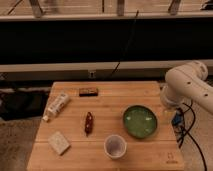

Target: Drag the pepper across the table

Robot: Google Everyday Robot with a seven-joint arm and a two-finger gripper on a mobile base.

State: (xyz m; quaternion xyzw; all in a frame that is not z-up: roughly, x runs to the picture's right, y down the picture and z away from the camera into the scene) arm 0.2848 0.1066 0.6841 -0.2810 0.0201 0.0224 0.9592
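The pepper (88, 122), a small slim dark red-brown chili, lies lengthwise near the middle of the light wooden table (105, 107). My white arm (187, 85) hangs over the table's right edge. The gripper (175, 119) points down beside that edge, to the right of the green bowl and well away from the pepper. Nothing shows in it.
A white tube (56, 106) lies at the left. A dark rectangular block (88, 91) sits at the back. A green bowl (140, 121) is right of the pepper, a white cup (115, 146) in front, and a pale sponge-like block (59, 142) at front left. Cables hang at the right.
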